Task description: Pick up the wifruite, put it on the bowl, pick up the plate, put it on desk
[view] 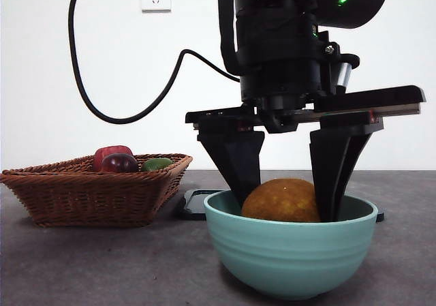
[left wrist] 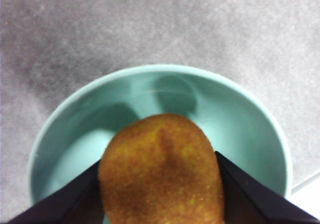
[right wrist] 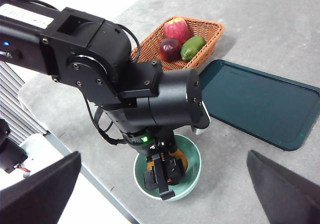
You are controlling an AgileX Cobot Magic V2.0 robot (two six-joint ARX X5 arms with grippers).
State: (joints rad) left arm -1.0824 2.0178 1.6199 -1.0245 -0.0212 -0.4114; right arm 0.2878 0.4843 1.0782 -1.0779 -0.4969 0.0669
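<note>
Mint-teal bowl [view: 291, 251] has left claw [view: 286, 200] inside rim, shut on wifruite [view: 281, 201]; right claw [right wrist: 165, 194] wide open, empty.

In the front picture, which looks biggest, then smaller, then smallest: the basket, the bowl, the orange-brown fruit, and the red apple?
1. The basket and the bowl look about equally big, but the bowl stands nearer the camera, so I won't rank them.
2. The orange-brown fruit, between the left tool's jaws.
3. The red apple, partly hidden and farther back.

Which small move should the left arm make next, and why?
Probably open the left pincer to release the wifruite: both jaws grip its sides, and it already sits low inside the mint-teal bowl. The right pincer waits above, open.
</note>
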